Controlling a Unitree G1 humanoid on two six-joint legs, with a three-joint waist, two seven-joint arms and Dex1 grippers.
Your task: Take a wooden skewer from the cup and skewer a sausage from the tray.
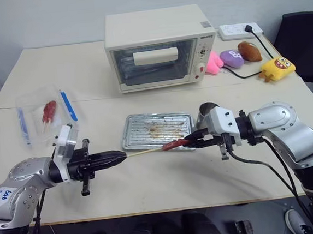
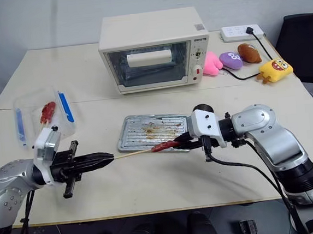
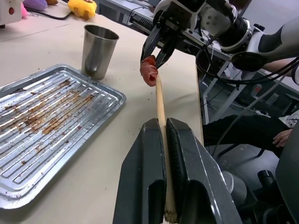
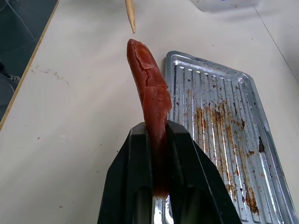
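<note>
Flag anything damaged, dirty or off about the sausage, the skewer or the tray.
The sausage, pinched in the right hand, has a cracked, split skin near its free end. The wooden skewer in the left hand sits slightly off the sausage's tip rather than through it. The tray is streaked with brown grease.

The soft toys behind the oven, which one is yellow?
The yellow toy is the one nearest the table's right edge, with a face on it. The pink, purple and brown ones lie closer to the oven.

Pale tables (image 1: 152,188), black chair (image 1: 303,38).
</note>
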